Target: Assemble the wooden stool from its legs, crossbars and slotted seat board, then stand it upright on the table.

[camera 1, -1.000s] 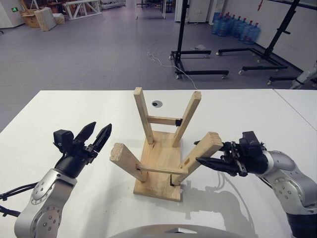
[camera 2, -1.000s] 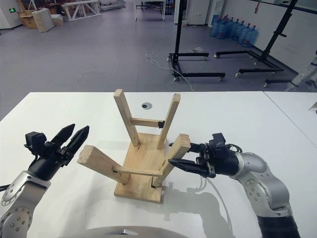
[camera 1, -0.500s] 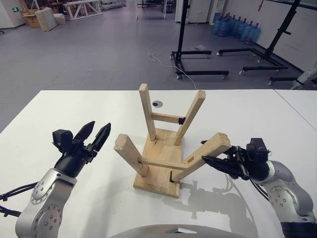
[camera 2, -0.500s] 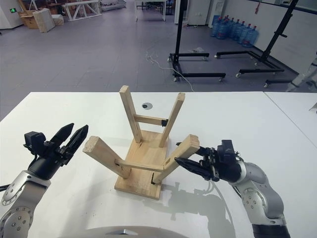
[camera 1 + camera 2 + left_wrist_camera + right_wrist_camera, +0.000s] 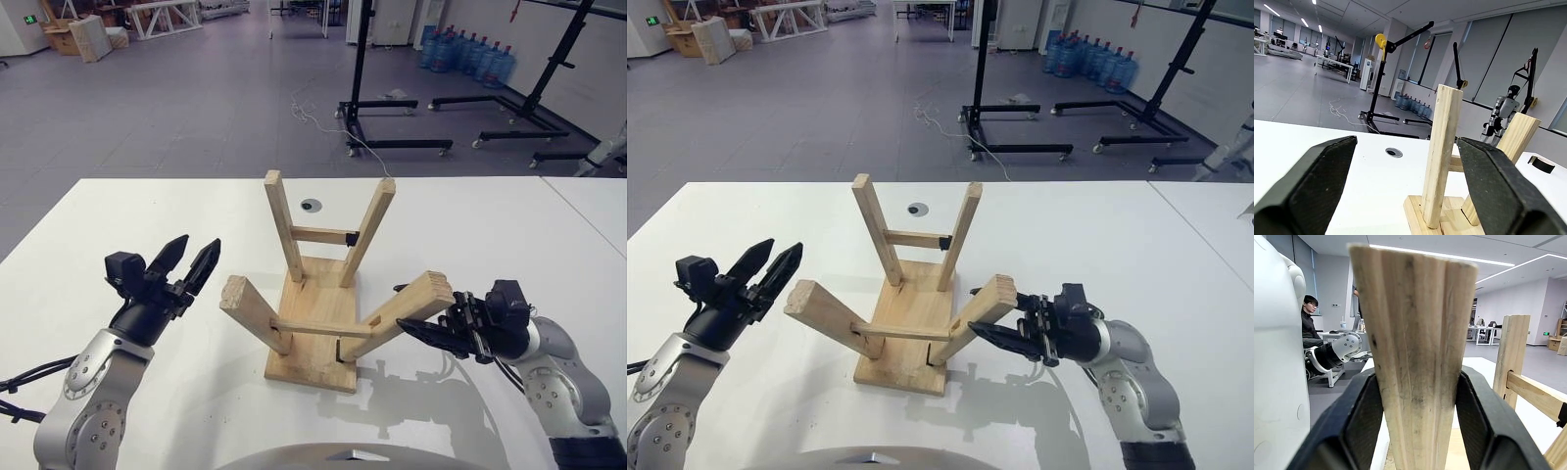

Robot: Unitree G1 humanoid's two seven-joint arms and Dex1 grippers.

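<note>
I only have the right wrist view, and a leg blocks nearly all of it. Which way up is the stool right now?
Observer: Upside down. The seat board lies flat on the table, with the legs pointing up.
Operator: Which leg is my right tool on?
Observer: The right tool is shut on the near right leg, close to its free end.
Operator: And the left tool?
Observer: The left tool is open. It hovers to the left of the near left leg, apart from it.
</note>
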